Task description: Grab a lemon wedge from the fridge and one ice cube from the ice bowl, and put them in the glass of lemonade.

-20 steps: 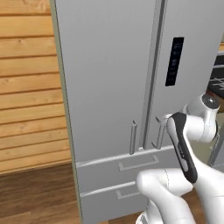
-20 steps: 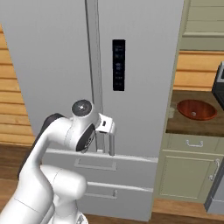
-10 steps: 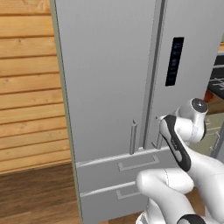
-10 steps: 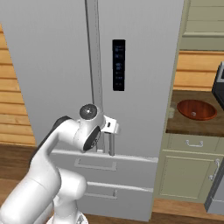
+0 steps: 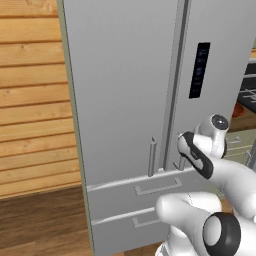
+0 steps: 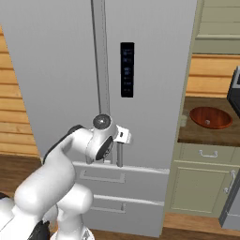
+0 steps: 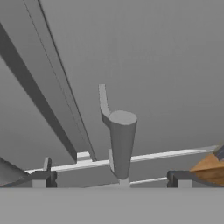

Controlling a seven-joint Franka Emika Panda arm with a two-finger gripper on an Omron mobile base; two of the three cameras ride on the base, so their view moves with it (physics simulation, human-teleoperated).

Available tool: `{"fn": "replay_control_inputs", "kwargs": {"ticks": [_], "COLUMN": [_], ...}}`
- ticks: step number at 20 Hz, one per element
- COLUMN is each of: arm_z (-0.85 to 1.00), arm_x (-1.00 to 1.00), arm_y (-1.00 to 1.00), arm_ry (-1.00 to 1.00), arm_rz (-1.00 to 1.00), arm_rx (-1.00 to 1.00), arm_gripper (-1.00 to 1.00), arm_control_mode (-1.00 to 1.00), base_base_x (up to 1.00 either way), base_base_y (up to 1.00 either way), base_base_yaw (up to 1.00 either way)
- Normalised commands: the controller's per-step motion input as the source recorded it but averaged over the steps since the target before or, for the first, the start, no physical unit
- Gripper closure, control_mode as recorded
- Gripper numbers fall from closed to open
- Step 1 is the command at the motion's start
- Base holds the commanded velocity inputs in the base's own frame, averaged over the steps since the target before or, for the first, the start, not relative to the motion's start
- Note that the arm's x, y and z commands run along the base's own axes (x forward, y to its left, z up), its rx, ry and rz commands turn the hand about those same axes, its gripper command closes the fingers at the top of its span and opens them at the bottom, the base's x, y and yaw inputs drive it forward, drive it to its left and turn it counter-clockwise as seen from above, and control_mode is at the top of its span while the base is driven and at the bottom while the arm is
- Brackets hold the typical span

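The fridge point(image 5: 125, 90) stands shut, its two grey doors meeting at a vertical seam, with a black control panel point(image 6: 127, 70) on the right door and two drawers point(image 6: 119, 190) below. The left door's bar handle point(image 5: 152, 157) hangs free just left of the seam. The hand point(image 7: 111, 180) is up against the upper end of the right door's bar handle point(image 7: 121, 142): in the hand view that handle rises between the two dark fingertips point(image 7: 41, 178), which stand wide apart on either side of it without touching it, so the hand is open and grips nothing. In the right base view the hand point(image 6: 121, 138) sits at the handle's upper part, and in the left base view the hand point(image 5: 186, 159) is largely hidden behind the arm's wrist. To the right of the fridge, a brown table point(image 6: 187, 137) on beige cabinets point(image 6: 199, 187) carries the ice bowl point(image 6: 210, 117), a glossy reddish-brown dish lying near the table's middle, well apart from the hand. A small pale shape at the table's left edge, just beside the fridge, may be the glass of lemonade point(image 6: 183, 121), though it is too small to tell for certain. Wooden plank walls point(image 5: 30, 100) flank the fridge, and a dark wooden floor point(image 5: 40, 225) runs beneath it.
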Motion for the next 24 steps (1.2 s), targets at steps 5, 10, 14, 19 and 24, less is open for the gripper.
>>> {"fn": "replay_control_inputs", "kwargs": {"ticks": [5, 10, 14, 19, 24], "arm_z": [-0.56, -0.24, -0.03, -0.09, -0.06], "arm_x": [0.34, 0.28, 0.44, 0.46, 0.34], "arm_y": [0.00, 0.00, -0.01, -0.20, -0.20], "arm_ry": [-0.01, 0.00, -0.01, -0.01, 0.00], "arm_rz": [0.00, 0.00, 0.00, 0.00, 0.00], "arm_rx": [0.00, 0.00, 0.00, 0.00, 0.00], "arm_gripper": [-1.00, -1.00, -1.00, -1.00, -1.00], "arm_control_mode": [-1.00, -1.00, -1.00, -1.00, -1.00], "base_base_x": [0.00, 0.00, 0.00, 0.00, 0.00], "base_base_y": [0.00, 0.00, 0.00, 0.00, 0.00], "base_base_yaw": [0.00, 0.00, 0.00, 0.00, 0.00]}}
